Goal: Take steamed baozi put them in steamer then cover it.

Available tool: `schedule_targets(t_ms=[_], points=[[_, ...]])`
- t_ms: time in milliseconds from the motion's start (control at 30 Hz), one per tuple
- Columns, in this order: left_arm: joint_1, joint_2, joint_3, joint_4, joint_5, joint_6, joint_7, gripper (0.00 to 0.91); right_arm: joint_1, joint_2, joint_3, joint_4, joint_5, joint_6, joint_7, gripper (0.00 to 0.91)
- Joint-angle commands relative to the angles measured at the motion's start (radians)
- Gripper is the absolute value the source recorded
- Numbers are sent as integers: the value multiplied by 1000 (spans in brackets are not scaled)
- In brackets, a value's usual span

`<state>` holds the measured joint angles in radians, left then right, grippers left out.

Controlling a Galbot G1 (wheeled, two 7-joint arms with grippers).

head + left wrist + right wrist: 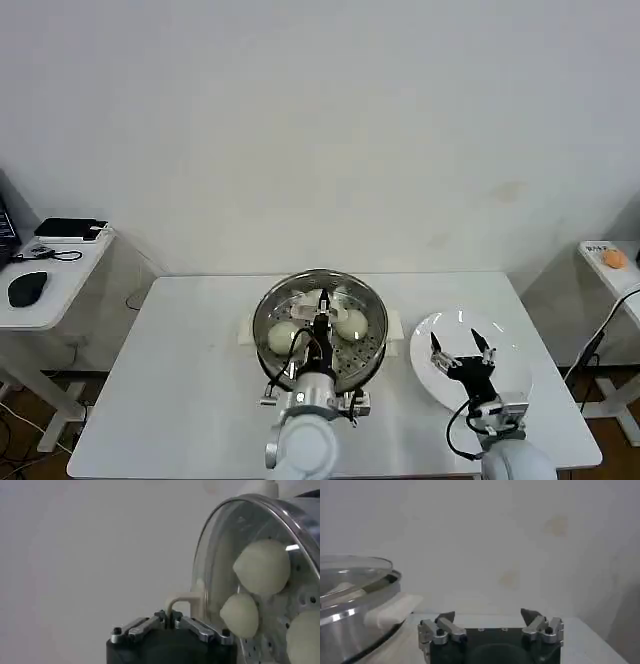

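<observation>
while the cover [320, 322] sits over the steamer [372, 358] at the middle of the table [180, 380], we see our left gripper [322, 322] clamped tight on its pale bar handle [179, 601]. through the glass we make out the steamed baozi [262, 566] on the perforated tray. off to our right, the right gripper [462, 346] hangs above the white plate [430, 335], fingers spread wide, gripping nothing.

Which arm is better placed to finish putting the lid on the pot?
The left. Its gripper is shut on the lid's handle, over the pot with the buns inside. The right gripper hangs open above the white plate, beside the pot.
</observation>
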<state>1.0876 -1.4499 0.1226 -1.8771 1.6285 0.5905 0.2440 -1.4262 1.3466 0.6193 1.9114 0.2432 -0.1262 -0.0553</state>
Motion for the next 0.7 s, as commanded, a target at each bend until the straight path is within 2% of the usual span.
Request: schedule_targets(t_ms=[33,700], points=[[-9,11,1,-13,-21,3,49,0,9,6,-4,-18,-2,5,-2,907],[-44,28,23,-54,-32,-2,80,0,36,15,-12,-58,-7,10,-5,907]])
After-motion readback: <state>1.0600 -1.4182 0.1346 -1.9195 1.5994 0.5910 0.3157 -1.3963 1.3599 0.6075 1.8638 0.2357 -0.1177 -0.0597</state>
